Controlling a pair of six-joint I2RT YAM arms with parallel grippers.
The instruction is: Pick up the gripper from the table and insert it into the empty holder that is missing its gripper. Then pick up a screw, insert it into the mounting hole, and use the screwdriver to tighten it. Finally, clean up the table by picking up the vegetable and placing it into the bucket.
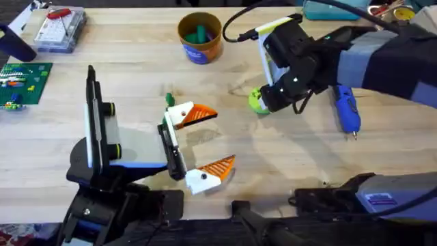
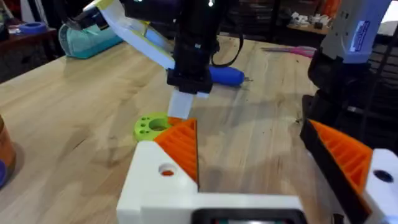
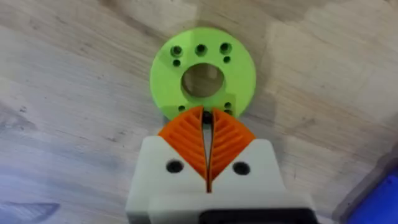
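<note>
A lime-green disc (image 1: 257, 101) (image 3: 202, 71) (image 2: 151, 126) with a centre hole and several small mounting holes lies flat on the table. My right gripper (image 1: 265, 96) (image 3: 205, 121) (image 2: 181, 109) points down at its rim, shut and empty. The blue screwdriver (image 1: 347, 109) (image 2: 226, 75) lies to the right of the disc. My left gripper (image 1: 213, 140) (image 2: 261, 155) hovers open and empty left of the disc. At the back stands the orange-brown bucket (image 1: 200, 42) with a green vegetable (image 1: 199, 33) in it.
A clear box (image 1: 60, 29) with a red-handled tool and a green board (image 1: 24, 80) sit at the far left. A black cable (image 1: 235, 29) loops beside the bucket. A small green bit (image 1: 168, 100) lies by the left gripper's far finger.
</note>
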